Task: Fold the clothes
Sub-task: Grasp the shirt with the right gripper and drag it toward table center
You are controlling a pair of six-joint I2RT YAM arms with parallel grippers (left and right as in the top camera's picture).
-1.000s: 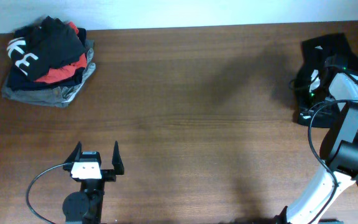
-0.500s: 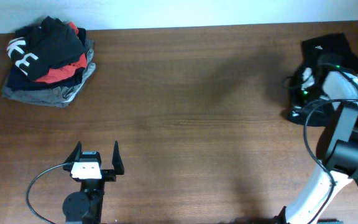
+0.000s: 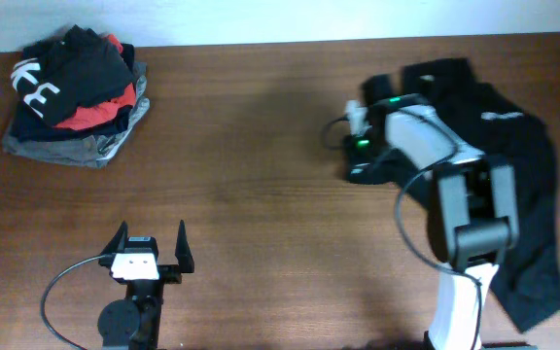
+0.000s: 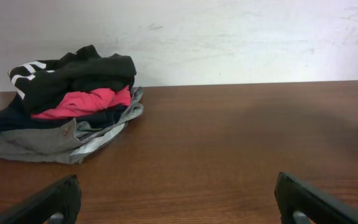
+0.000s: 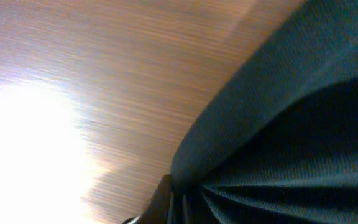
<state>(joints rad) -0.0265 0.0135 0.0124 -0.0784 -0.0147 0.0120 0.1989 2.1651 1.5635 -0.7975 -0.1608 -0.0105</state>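
The black long-sleeved top (image 3: 513, 165) lies spread and rumpled over the right part of the table, with small white lettering near its upper right. My right gripper (image 3: 363, 156) is at the top's left edge and is shut on the fabric. In the right wrist view the black top (image 5: 291, 124) fills the right side, bunched at the finger (image 5: 166, 199). My left gripper (image 3: 151, 248) rests open and empty near the front left edge; its two fingertips (image 4: 179, 202) show wide apart in the left wrist view.
A pile of folded garments (image 3: 74, 92), red, navy, grey and a black one with big white letters, sits at the back left corner; it also shows in the left wrist view (image 4: 67, 106). A white wall runs behind the table.
My right gripper has moved far left from the table's right edge, dragging the black top out with it. The top now lies spread over the right side. The left arm has not moved.
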